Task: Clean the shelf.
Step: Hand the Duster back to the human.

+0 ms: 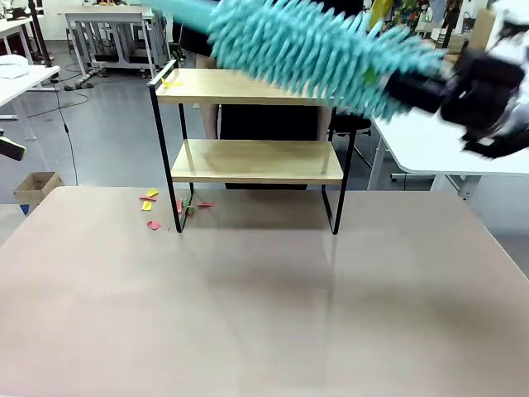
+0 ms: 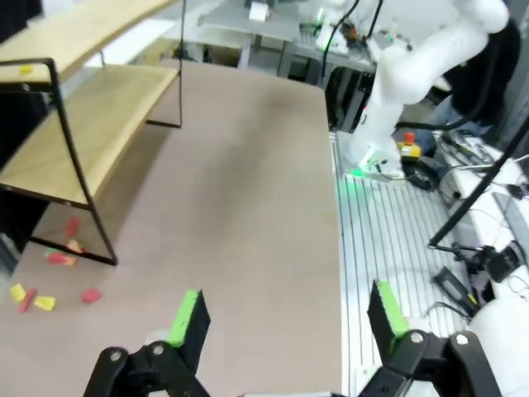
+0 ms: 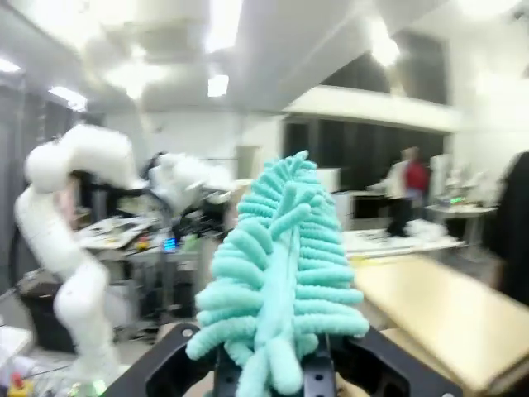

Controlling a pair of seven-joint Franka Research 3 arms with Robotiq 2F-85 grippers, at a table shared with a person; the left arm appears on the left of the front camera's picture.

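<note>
The shelf (image 1: 248, 161), two light wooden boards in a thin black frame, stands at the far middle of the brown table (image 1: 264, 306). My right gripper (image 1: 483, 91) is shut on the fluffy end of a teal duster (image 1: 306, 50), which slants up and left above the shelf's top board. In the right wrist view the duster (image 3: 281, 273) rises straight from between my fingers. A yellow scrap (image 1: 169, 83) lies on the top board's left end. Off to the side of the shelf (image 2: 83, 124), my left gripper (image 2: 285, 318) hangs open over the table.
Red and yellow paper scraps (image 1: 153, 207) lie on the table by the shelf's left leg, also seen as scraps (image 2: 50, 281) in the left wrist view. A person in black stands behind the shelf. White tables and a cardboard box (image 1: 35, 188) stand around.
</note>
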